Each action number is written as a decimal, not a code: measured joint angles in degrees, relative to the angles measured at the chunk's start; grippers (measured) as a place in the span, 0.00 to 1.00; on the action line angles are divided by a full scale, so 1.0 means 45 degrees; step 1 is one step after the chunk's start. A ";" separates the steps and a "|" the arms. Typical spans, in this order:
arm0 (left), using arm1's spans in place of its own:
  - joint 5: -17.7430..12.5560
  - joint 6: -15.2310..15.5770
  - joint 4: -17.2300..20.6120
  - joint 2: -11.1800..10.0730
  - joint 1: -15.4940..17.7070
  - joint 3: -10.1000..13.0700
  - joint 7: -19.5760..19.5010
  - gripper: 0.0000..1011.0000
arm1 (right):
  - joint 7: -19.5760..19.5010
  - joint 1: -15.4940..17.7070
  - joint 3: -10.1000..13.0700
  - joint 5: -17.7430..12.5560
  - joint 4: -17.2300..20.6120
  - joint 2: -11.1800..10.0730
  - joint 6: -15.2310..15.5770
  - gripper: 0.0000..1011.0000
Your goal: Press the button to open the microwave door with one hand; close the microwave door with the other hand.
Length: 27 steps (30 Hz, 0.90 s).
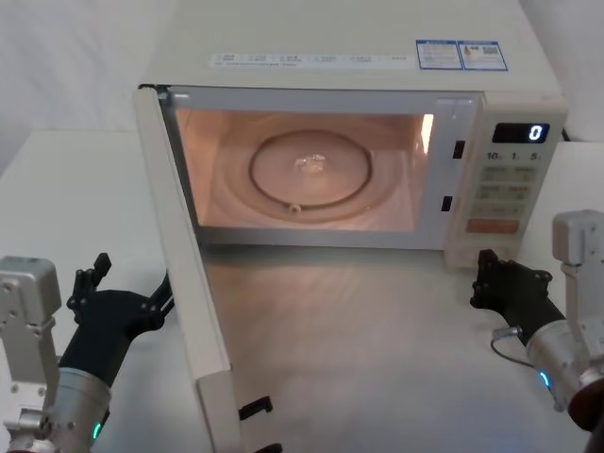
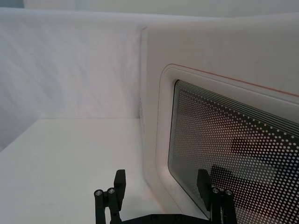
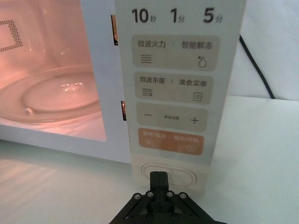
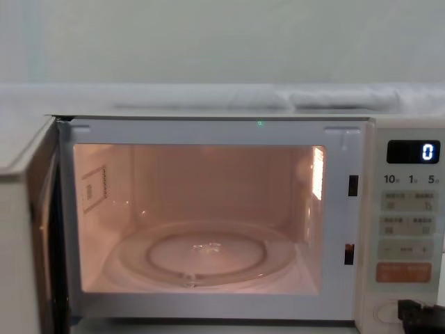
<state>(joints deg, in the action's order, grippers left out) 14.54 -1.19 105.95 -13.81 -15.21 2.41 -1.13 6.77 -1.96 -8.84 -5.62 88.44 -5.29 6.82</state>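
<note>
the microwave (image 1: pixel 359 47) fills the upper centre of the head view, cavity lit. the microwave door (image 1: pixel 189 283) stands swung open, running down the left of centre. the left gripper (image 1: pixel 118 307), lower left, sits just beside the door's outer face, jaws open. the right gripper (image 1: pixel 505 283), lower right, has its jaws closed, tip at the button (image 3: pixel 168 176), bottom centre of the right wrist view

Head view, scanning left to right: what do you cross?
Left gripper → the open microwave door, swung out edge-on → lit cavity with glass turntable → control panel with its display at 0 → right gripper near the panel's base.
</note>
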 joint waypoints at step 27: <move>0.0000 0.0000 0.0000 0.0000 0.0000 0.0000 -0.0003 0.99 | -0.0102 0.1061 0.1793 -0.0090 0.2348 -0.1135 0.0214 0.00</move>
<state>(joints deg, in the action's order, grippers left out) 14.54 -1.19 105.95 -13.81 -15.21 2.41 -1.14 6.31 2.82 -0.77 -6.02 99.01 -10.40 7.79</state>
